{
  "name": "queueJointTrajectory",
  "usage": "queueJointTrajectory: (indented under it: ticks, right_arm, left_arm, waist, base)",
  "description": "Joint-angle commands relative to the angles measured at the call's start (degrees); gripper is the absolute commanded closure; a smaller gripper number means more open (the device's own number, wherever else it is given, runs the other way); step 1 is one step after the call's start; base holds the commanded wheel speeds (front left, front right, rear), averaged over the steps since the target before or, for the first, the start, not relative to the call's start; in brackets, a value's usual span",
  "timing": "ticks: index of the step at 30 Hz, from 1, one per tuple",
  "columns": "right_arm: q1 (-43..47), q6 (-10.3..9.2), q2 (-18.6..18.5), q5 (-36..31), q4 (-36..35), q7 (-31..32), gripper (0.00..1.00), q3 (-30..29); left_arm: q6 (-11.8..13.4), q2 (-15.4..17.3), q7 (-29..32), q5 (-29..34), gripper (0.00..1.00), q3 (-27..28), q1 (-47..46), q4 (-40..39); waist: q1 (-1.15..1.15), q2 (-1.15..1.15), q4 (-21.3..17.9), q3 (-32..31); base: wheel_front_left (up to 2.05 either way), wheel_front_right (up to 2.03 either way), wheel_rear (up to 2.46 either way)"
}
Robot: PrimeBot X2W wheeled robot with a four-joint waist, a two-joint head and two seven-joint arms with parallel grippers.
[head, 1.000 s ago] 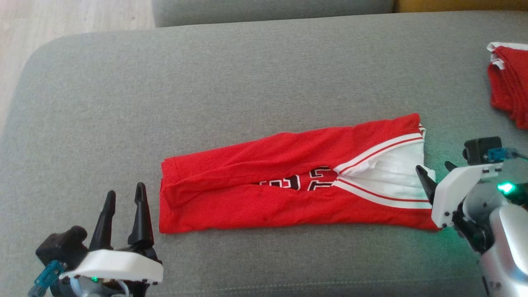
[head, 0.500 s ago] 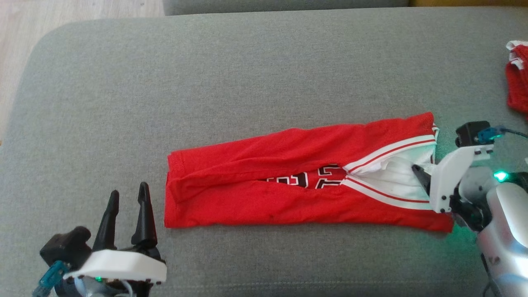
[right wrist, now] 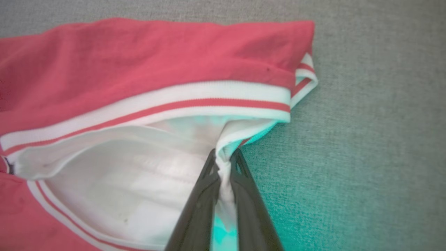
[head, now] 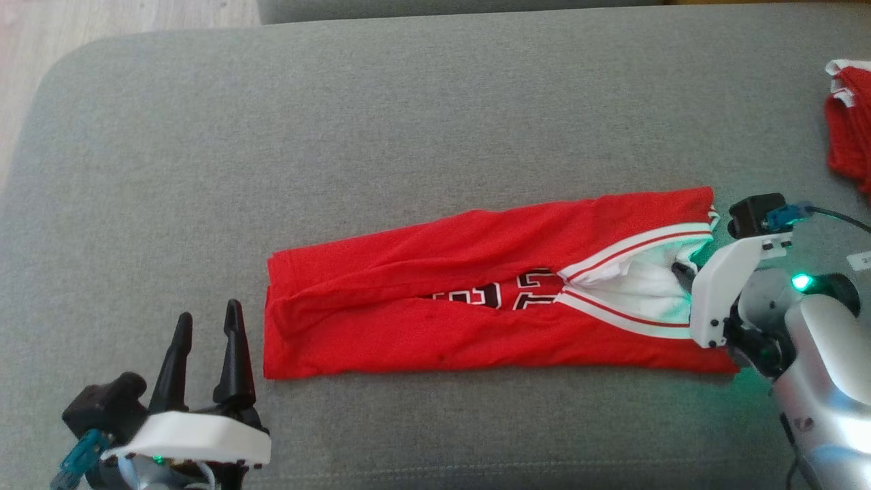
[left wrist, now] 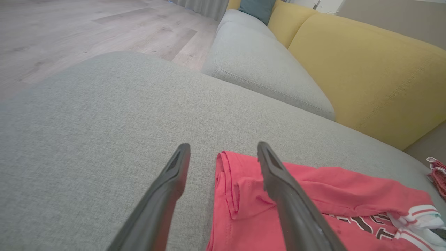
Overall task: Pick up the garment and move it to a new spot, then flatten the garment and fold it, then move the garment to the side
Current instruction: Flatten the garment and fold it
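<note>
The garment (head: 476, 306) is a red jersey with white trim, folded into a long strip across the grey cushion (head: 408, 136). Black and white lettering peeks out along its middle slit. My right gripper (head: 682, 269) is at the strip's right end, shut on the white inner edge of the garment (right wrist: 223, 164), which bunches between the two dark fingers (right wrist: 202, 195). My left gripper (head: 207, 327) stands open just off the strip's left end (left wrist: 230, 195), touching nothing; in the left wrist view its right finger (left wrist: 278, 181) crosses over the red cloth.
Another red and white cloth (head: 847, 122) lies at the cushion's far right edge. Wooden floor (head: 102, 20) shows beyond the cushion's rounded left corner. A second grey seat cushion (left wrist: 258, 66) and a yellow backrest (left wrist: 366, 69) stand behind.
My right gripper has slid left onto the garment's right end and closed on its white edge, pulling that cloth into a bunch. The head camera shifted a little. The left gripper has stayed put.
</note>
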Motion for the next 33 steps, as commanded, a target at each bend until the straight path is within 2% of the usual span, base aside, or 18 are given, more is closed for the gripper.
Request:
queueJointTrajectory:
  ticks: [1, 9, 15, 24, 33]
  right_arm:
    - [-2.23, 0.37, -1.63, 0.46, -1.56, -0.73, 1.00, 0.74]
    - [-1.43, 0.37, -6.22, 1.99, -5.03, -1.52, 1.00, -0.87]
    - [1.10, 0.37, -6.51, 4.32, -10.64, -1.60, 1.00, -1.01]
    - [3.48, 0.37, -4.68, 9.43, -24.03, 1.15, 1.00, 7.09]
    - [1.45, 0.37, -2.39, 11.97, -31.45, 2.61, 1.00, 16.69]
  left_arm:
    - [-0.07, 0.31, -0.69, 0.47, 0.00, 2.38, -1.97, -1.46]
    - [-0.20, 0.18, -0.69, 0.52, 0.00, 2.32, -2.00, -1.05]
    - [-0.35, 0.12, -0.69, 0.63, 0.00, 2.15, -2.31, -0.65]
    - [-0.41, 0.36, -0.60, 0.64, 0.00, 1.91, -2.72, -0.30]
    - [-0.32, 0.29, -0.58, 0.46, 0.00, 1.73, -2.82, -0.22]
  waist:
    - [0.00, 0.00, -0.36, -0.10]
    - [0.00, 0.00, -2.27, -0.48]
    - [0.00, 0.00, -3.37, -0.69]
    - [0.00, 0.00, -3.35, -1.34]
    - [0.00, 0.00, -1.62, -1.91]
  base:
    - [0.00, 0.00, 0.00]
    - [0.00, 0.00, 0.00]
    - [0.00, 0.00, 0.00]
    - [0.00, 0.00, 0.00]
    - [0.00, 0.00, 0.00]
